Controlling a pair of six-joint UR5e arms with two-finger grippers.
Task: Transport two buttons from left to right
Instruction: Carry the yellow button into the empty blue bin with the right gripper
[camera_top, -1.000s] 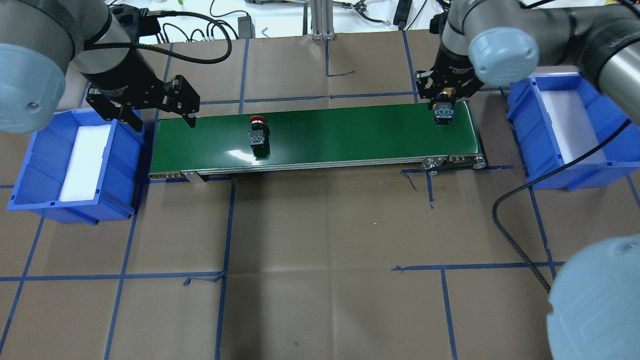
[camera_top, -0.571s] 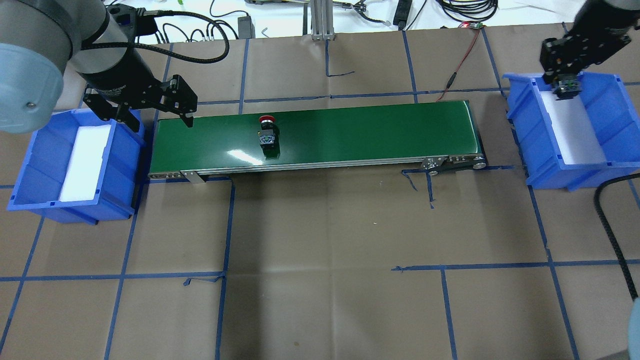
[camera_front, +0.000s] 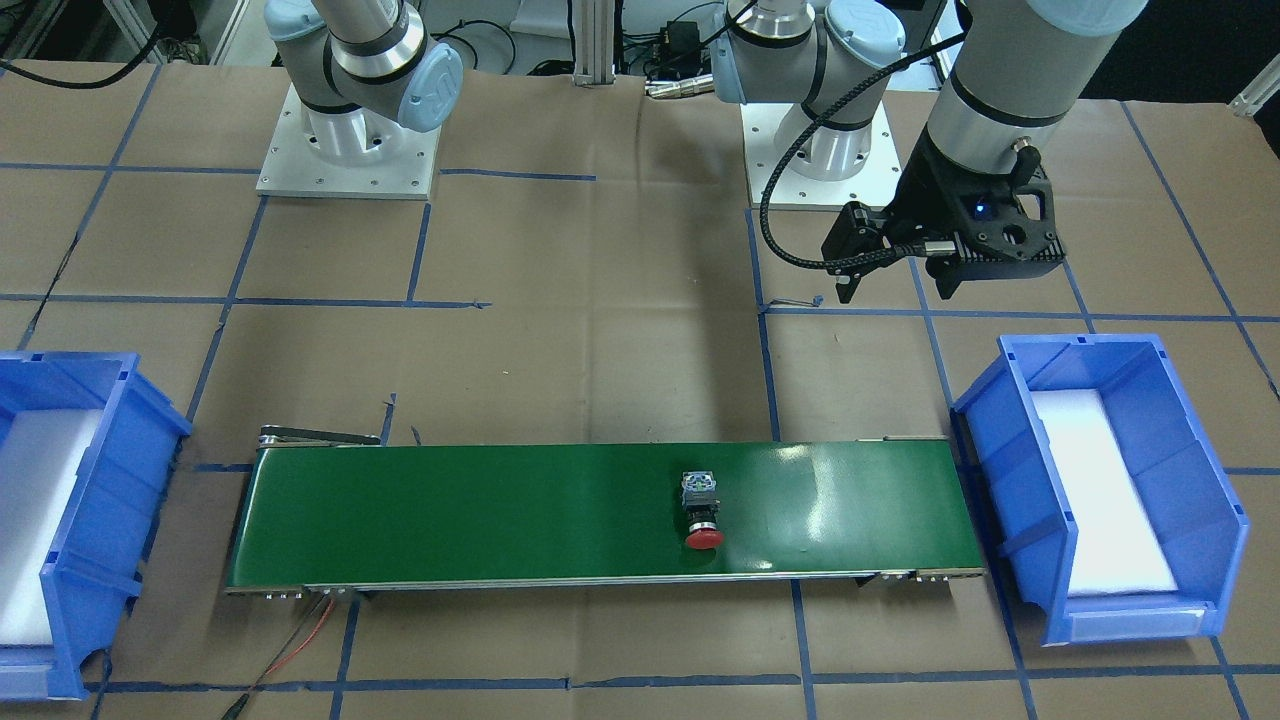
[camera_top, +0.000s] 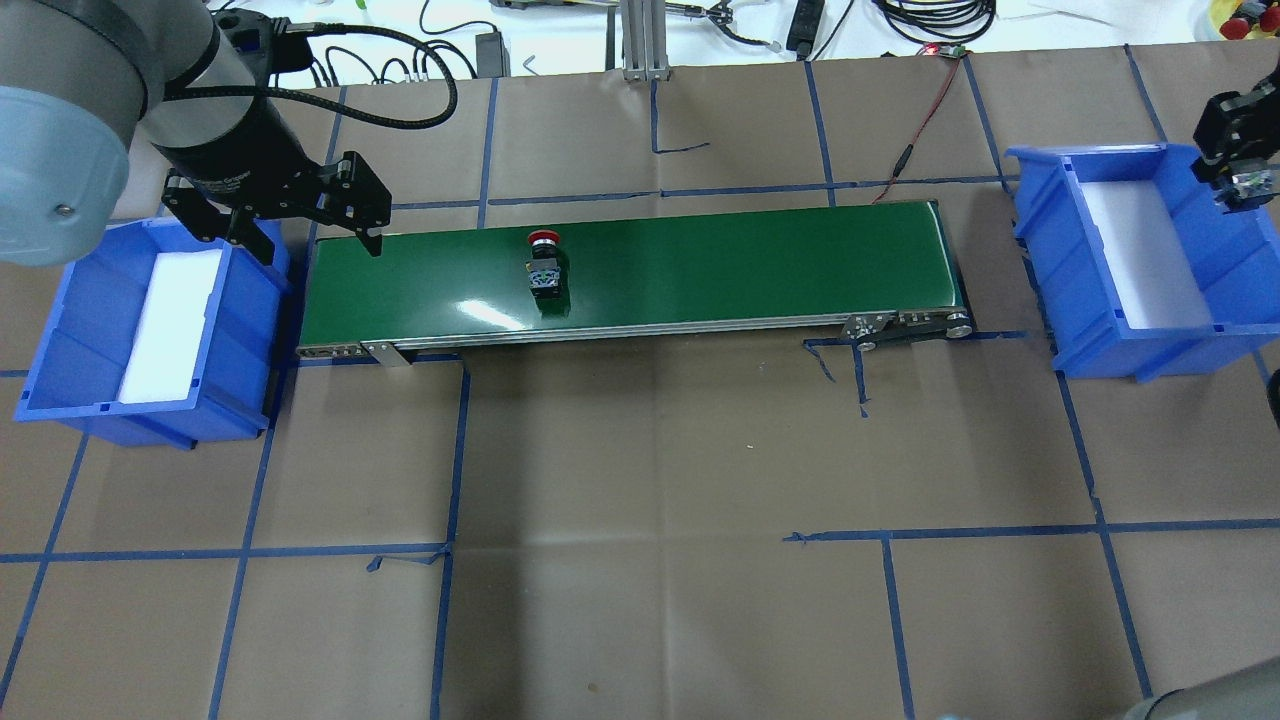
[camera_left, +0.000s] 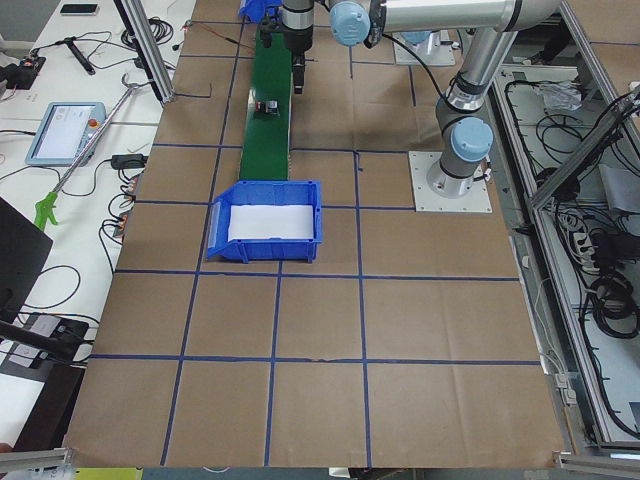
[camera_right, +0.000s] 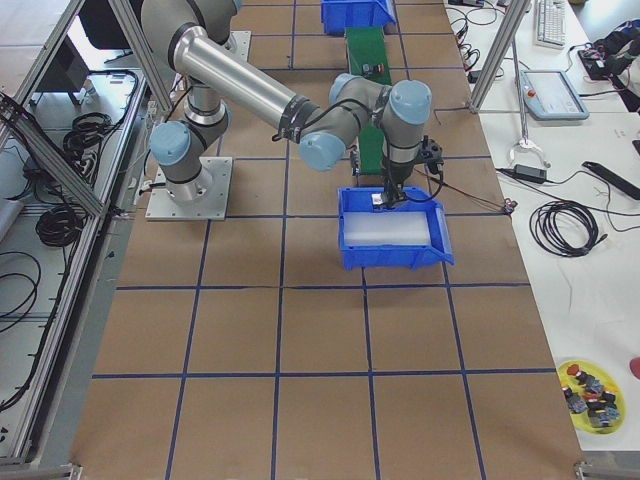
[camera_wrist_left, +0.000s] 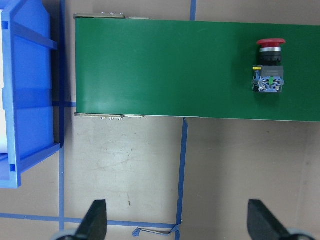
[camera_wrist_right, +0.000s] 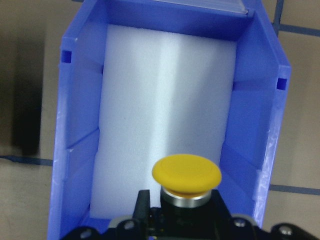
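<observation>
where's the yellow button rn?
The yellow-capped button is gripped in the right gripper, hanging over the white foam inside the blue bin past the conveyor's right end, at the overhead view's right edge.

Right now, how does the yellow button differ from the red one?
Colour: the yellow button has a yellow cap, the red button a red one. State: the yellow button is clamped in the right gripper above the blue bin; the red button lies free on the green conveyor belt. Pose: the red button lies on its side; the yellow button's tilt is hard to judge. Both have mushroom caps on dark bodies.
</observation>
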